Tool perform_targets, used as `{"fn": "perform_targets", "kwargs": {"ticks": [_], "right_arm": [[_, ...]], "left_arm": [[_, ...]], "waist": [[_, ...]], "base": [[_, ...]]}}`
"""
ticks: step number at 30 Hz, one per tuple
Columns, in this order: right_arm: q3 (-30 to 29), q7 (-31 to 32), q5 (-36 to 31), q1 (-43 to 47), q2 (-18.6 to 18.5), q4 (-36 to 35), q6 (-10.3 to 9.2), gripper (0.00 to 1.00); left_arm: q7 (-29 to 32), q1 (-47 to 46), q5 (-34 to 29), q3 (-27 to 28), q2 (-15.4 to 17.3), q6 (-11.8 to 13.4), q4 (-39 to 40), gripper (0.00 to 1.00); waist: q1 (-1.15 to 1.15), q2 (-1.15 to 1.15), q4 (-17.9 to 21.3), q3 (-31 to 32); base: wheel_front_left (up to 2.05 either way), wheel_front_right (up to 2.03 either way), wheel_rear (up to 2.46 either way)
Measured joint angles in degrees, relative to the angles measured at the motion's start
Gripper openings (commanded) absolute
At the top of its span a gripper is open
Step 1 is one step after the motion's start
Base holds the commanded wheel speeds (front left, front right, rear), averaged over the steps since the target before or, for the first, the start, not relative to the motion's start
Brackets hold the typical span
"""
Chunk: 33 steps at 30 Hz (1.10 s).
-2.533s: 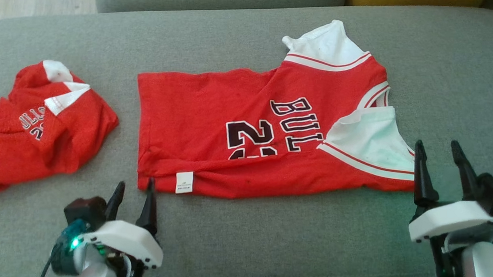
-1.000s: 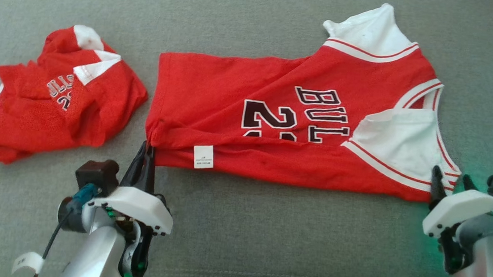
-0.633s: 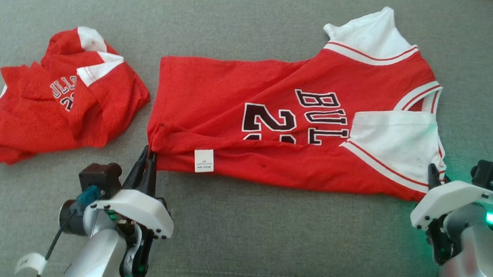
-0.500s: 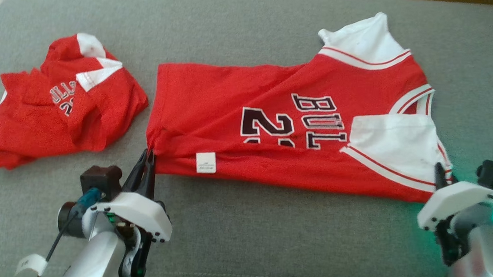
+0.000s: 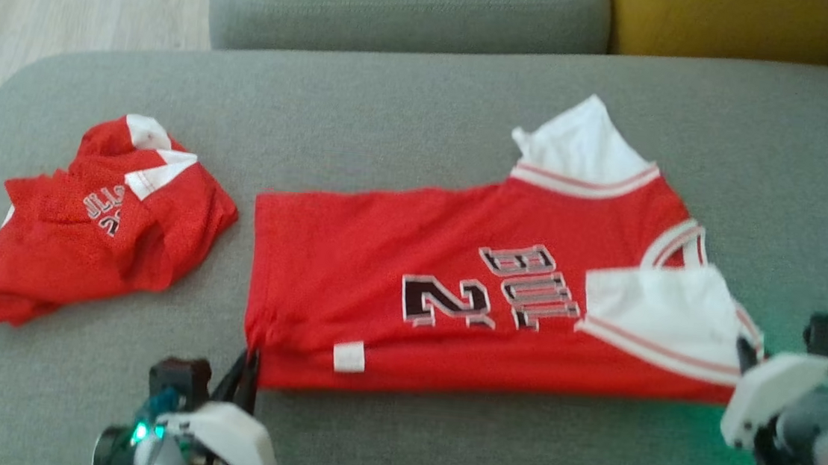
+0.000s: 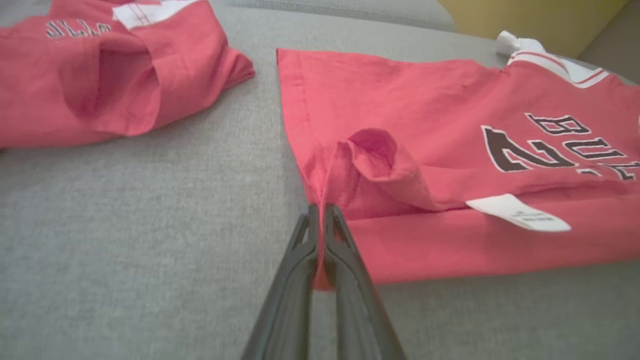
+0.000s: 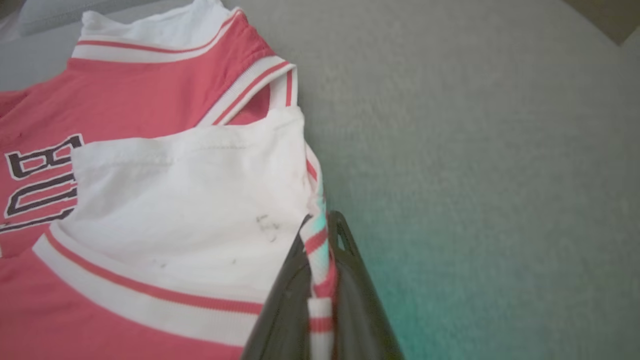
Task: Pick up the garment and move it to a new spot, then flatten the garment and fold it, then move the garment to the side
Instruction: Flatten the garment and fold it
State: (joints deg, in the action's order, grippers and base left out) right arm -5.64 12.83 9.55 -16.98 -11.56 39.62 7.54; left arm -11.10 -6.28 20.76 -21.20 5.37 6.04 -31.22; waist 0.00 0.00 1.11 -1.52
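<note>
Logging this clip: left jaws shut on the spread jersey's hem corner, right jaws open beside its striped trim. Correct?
No. The right jaws are shut on the striped trim, as the right wrist view shows. The left jaws are shut on the hem corner of the jersey.

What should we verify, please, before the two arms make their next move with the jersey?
1. The left gripper is shut on the jersey at its hem corner: ok.
2. The right gripper is shut on the striped armhole trim: ok.
3. Both fabric layers caught at each grip: cannot tell.
4. Jersey lying flat: not ok; a fold bulges by the hem grip, and the near edge is doubled over.
5. The crumpled second garment lies apart from the jersey: ok, grey cushion shows between them.
6. Bare cushion beyond the jersey: ok.
</note>
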Motion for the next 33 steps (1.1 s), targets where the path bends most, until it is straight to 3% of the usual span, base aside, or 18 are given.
{"fn": "perform_targets", "kwargs": {"ticks": [7,8,9,10,11,12,17,24,29,33], "right_arm": [[-0.20,4.90,3.67,8.92,-0.16,-8.84,0.00,0.00],[-0.60,4.91,3.65,9.62,-0.01,-9.88,0.00,0.43],[-1.07,4.89,3.56,10.14,0.18,-10.92,0.00,1.00],[-1.70,4.82,3.55,10.66,0.46,-12.03,0.00,1.00],[-2.24,4.72,3.55,11.01,0.80,-13.10,0.00,1.00],[-2.66,4.26,3.48,11.27,1.05,-14.17,0.00,1.00],[-2.89,-1.34,1.83,11.98,2.23,-21.50,0.00,1.00],[1.51,-10.40,1.46,14.08,5.06,-30.23,0.00,1.00],[3.64,-11.33,0.77,13.97,5.48,-31.25,0.00,1.00],[5.26,-11.35,0.44,12.27,5.45,-31.56,0.00,1.00]], "left_arm": [[1.19,4.24,0.76,-0.21,0.70,0.00,1.32,0.00],[1.18,4.29,0.79,-0.21,0.71,0.00,1.47,0.00],[1.16,4.28,1.09,-0.21,0.69,0.00,1.65,0.15],[1.04,4.28,1.27,-0.21,0.67,0.04,1.92,0.87],[0.69,4.27,1.26,-0.18,0.66,0.22,2.24,0.87],[0.24,4.26,1.29,0.01,0.69,0.66,2.53,1.00],[-2.19,4.22,1.61,1.92,0.73,1.13,5.72,1.00],[-3.20,4.22,1.65,7.10,-0.75,0.93,15.33,1.00],[-3.20,3.33,-0.55,6.95,-1.20,0.45,11.63,1.00],[-1.90,-2.60,-1.77,6.87,-0.30,0.52,5.75,1.00]], "waist": [[0.00,0.00,0.39,1.11],[0.00,0.00,0.42,1.07],[0.00,0.00,0.43,0.99],[0.00,0.00,0.42,0.94],[0.00,0.00,0.43,0.90],[0.00,0.00,0.44,0.89],[0.00,0.00,0.54,0.77],[0.00,0.00,0.88,-0.16],[0.00,0.00,1.67,-2.22],[0.00,0.00,2.67,-4.60]], "base": [[0.00,0.00,0.00],[0.00,0.00,0.00],[0.00,0.00,0.00],[0.00,0.00,0.00],[0.00,0.00,0.00],[0.00,0.00,0.00],[0.00,0.00,0.00],[0.00,0.00,0.00],[0.00,0.00,0.00],[0.00,0.00,0.00]]}}
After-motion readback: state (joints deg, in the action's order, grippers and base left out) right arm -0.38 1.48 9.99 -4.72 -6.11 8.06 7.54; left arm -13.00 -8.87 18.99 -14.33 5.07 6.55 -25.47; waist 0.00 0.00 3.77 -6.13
